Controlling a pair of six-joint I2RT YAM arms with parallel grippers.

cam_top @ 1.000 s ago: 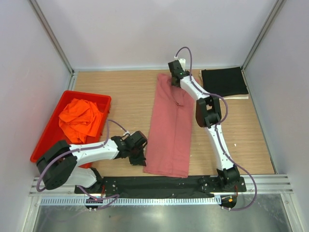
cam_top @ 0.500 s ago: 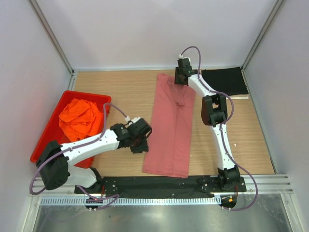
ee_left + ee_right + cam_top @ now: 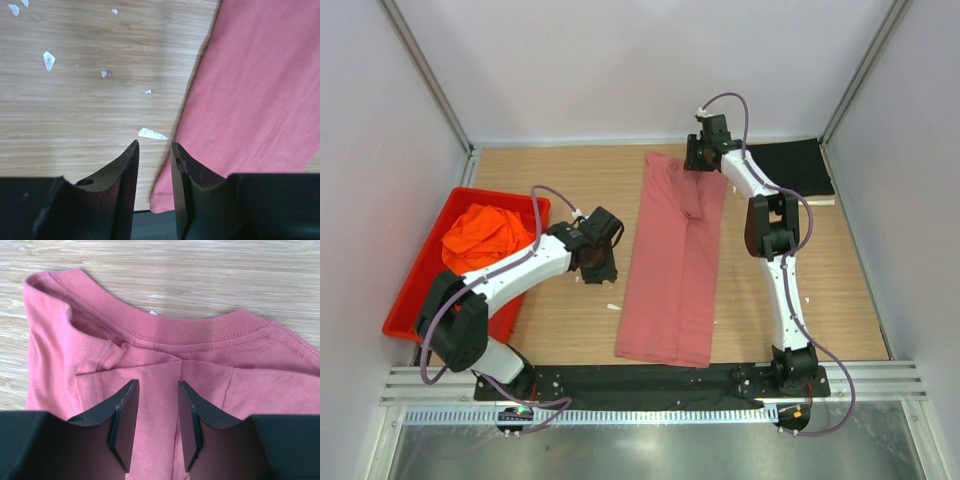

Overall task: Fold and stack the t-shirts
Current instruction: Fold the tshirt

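The dusty rose-red t-shirt (image 3: 670, 270) lies folded into a long strip down the middle of the table, collar (image 3: 200, 330) at the far end. My left gripper (image 3: 599, 268) hovers open over bare wood just left of the shirt's left edge (image 3: 250, 85), with nothing between its fingers. My right gripper (image 3: 701, 160) stands open above the collar end, its fingertips (image 3: 125, 395) over the cloth and holding nothing. The bright orange t-shirt (image 3: 485, 242) is bunched up in the red tray. At the back right lies the black t-shirt (image 3: 784, 168), folded flat.
The red plastic tray (image 3: 412, 300) sits at the left edge. Small white paper scraps (image 3: 151, 133) lie on the wood beside the shirt. A black strip (image 3: 650, 382) runs along the near edge. Walls close the table on three sides.
My left gripper opened, let go of the shirt's near left corner and moved away from the near edge toward the table's middle. The right gripper turned slightly at the collar end.
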